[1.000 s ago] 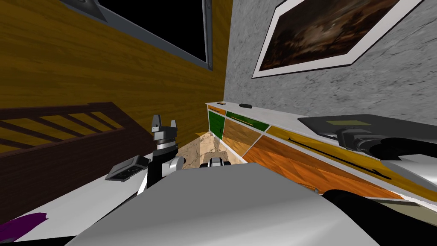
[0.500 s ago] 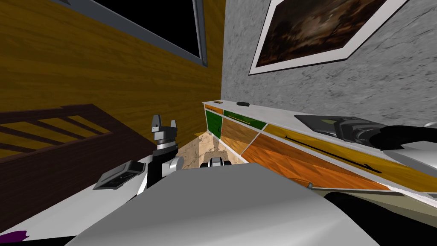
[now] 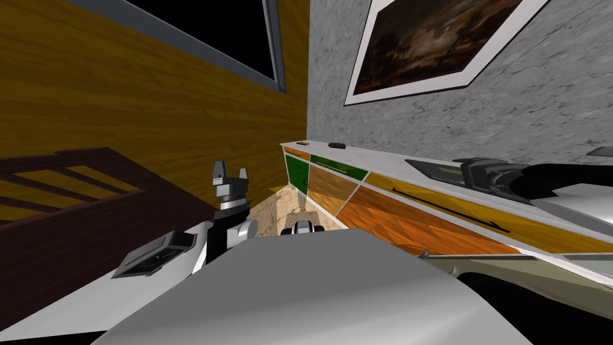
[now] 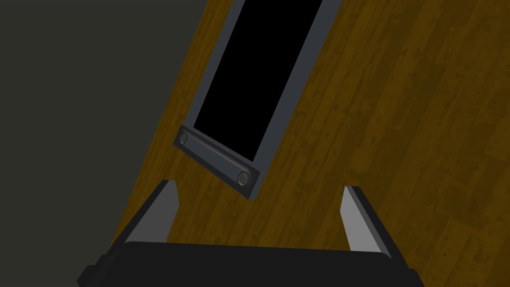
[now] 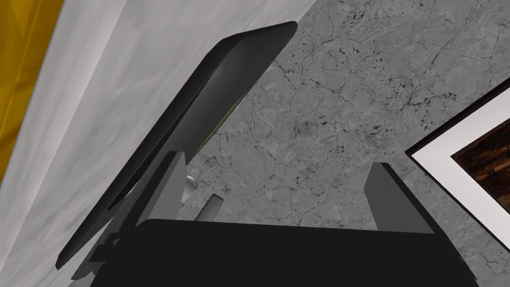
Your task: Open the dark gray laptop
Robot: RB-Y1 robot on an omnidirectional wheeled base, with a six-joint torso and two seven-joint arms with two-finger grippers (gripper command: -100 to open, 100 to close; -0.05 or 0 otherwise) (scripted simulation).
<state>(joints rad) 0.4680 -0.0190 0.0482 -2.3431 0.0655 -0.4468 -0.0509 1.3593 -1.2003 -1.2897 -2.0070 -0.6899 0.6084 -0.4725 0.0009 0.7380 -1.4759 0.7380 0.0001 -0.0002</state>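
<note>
Plainly found the dark gray laptop (image 3: 440, 169) lying on the white top (image 3: 371, 162) of a long sideboard (image 3: 419, 221), toward its near end and closer to the back edge by the grey wall (image 3: 479, 114) than to the front edge. Saw a small dark thing (image 3: 339, 145) and a small brownish one (image 3: 303, 143) at the far end of that top, well apart from the laptop. Noted drawer fronts in green, orange and yellow under the front edge.

Placed the right gripper (image 3: 470, 172) over the laptop, reaching in from the near end. Read its jaws in the right wrist view as released, standing wide apart and gripping nothing. Found the laptop (image 5: 199, 99) off to one side of the right gripper (image 5: 276, 167), not between the jaws, with one finger (image 5: 167, 189) in front of the dark slab's broad face and the other finger (image 5: 393, 199) well clear of it. Could not tell touching from just apart at the nearer finger, nor any gap between lid and base.

Saw the left gripper (image 3: 231, 169) held upright, well away from the sideboard, jaws likewise released around nothing.
</note>
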